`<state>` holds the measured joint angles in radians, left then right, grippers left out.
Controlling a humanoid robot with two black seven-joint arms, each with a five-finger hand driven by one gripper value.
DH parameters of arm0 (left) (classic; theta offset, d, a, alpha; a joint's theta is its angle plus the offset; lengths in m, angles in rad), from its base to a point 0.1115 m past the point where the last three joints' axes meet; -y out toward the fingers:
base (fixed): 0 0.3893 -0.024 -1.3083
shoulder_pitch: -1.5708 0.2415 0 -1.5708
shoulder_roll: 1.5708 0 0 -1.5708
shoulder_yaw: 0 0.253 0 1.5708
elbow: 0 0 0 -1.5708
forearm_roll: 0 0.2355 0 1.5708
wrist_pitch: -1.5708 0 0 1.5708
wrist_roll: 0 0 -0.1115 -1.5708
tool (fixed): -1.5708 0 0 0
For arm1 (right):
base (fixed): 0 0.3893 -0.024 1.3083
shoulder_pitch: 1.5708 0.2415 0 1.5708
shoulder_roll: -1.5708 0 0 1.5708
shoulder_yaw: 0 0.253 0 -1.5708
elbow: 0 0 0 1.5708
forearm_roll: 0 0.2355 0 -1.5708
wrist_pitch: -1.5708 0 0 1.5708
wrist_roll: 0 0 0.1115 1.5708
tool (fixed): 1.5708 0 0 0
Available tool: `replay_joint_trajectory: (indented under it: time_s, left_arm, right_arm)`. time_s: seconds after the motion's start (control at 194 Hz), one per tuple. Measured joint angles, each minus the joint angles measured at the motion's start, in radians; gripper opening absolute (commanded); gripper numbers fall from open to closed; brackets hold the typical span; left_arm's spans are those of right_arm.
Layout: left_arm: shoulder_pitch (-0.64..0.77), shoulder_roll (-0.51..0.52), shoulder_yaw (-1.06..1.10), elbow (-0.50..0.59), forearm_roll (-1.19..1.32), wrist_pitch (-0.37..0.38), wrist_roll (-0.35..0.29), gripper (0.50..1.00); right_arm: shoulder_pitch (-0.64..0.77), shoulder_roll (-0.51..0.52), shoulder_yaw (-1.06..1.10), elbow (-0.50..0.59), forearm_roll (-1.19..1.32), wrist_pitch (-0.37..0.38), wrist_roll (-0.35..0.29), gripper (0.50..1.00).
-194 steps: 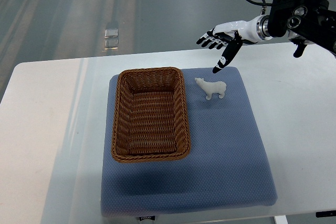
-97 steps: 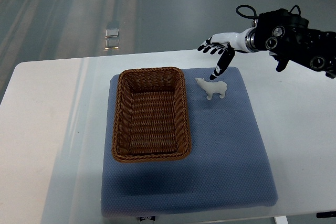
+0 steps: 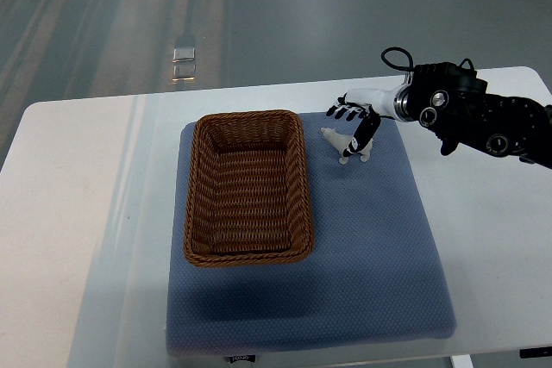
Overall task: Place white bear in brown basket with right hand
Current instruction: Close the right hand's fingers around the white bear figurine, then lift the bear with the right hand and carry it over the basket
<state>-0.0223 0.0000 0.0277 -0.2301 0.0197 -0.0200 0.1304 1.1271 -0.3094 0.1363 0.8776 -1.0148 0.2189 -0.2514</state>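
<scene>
The small white bear (image 3: 332,136) stands on the blue mat (image 3: 371,247), just right of the brown wicker basket (image 3: 247,117), which holds nothing. My right hand (image 3: 348,128) comes in from the right edge and is down over the bear. Its black-tipped fingers (image 3: 342,112) reach past the bear's far side, and the thumb lies across the bear's back, hiding part of the body. The fingers are still spread and do not close on the bear. The left arm does not show.
The mat lies on a white table (image 3: 69,213), whose far edge runs just behind the hand. The dark forearm (image 3: 483,118) with a looped cable stretches over the table's right side. Grey floor lies beyond.
The right hand has come almost straight down, from higher up to directly over the bear. The bear and the basket have not moved.
</scene>
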Motion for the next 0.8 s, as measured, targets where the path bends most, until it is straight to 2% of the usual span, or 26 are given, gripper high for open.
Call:
replay_joint_trajectory:
  time_s: [0.108,0.212,0.361,0.418,0.48,0.537,0.593,0.604,0.629,0.691,0.8]
  left_arm:
    - [0.0,0.0,0.001,0.0,0.0,0.0,0.0,1.0]
    - [0.0,0.0,0.001,0.001,0.0,0.0,0.0,1.0]
    - [0.0,0.0,0.001,0.001,0.0,0.0,0.0,1.0]
    - [0.0,0.0,0.0,0.002,0.0,0.0,0.0,1.0]
    - [0.0,0.0,0.0,0.002,0.0,0.0,0.0,1.0]
    - [0.0,0.0,0.0,0.002,0.0,0.0,0.0,1.0]
    - [0.0,0.0,0.0,0.002,0.0,0.0,0.0,1.0]
    - [0.0,0.0,0.0,0.002,0.0,0.0,0.0,1.0]
    - [0.0,0.0,0.0,0.002,0.0,0.0,0.0,1.0]
    - [0.0,0.0,0.0,0.002,0.0,0.0,0.0,1.0]
    - [0.0,0.0,0.0,0.002,0.0,0.0,0.0,1.0]
  right_arm:
    - [-0.015,0.008,-0.001,-0.004,-0.011,-0.014,0.001,0.827]
    - [-0.026,0.012,-0.001,-0.005,-0.014,-0.019,0.002,0.799]
    - [-0.038,0.018,-0.001,-0.01,-0.025,-0.02,0.004,0.795]
    - [-0.042,0.021,-0.001,-0.015,-0.027,-0.02,0.004,0.776]
    - [-0.046,0.023,-0.001,-0.022,-0.028,-0.02,0.005,0.746]
    - [-0.048,0.024,-0.001,-0.027,-0.029,-0.02,0.006,0.697]
    - [-0.048,0.024,-0.001,-0.028,-0.03,-0.023,0.007,0.625]
    - [-0.048,0.024,-0.001,-0.029,-0.03,-0.024,0.007,0.625]
    - [-0.048,0.024,-0.001,-0.029,-0.03,-0.027,0.008,0.578]
    - [-0.049,0.024,-0.002,-0.03,-0.03,-0.033,0.012,0.503]
    - [-0.049,0.024,-0.008,-0.04,-0.03,-0.038,0.015,0.5]
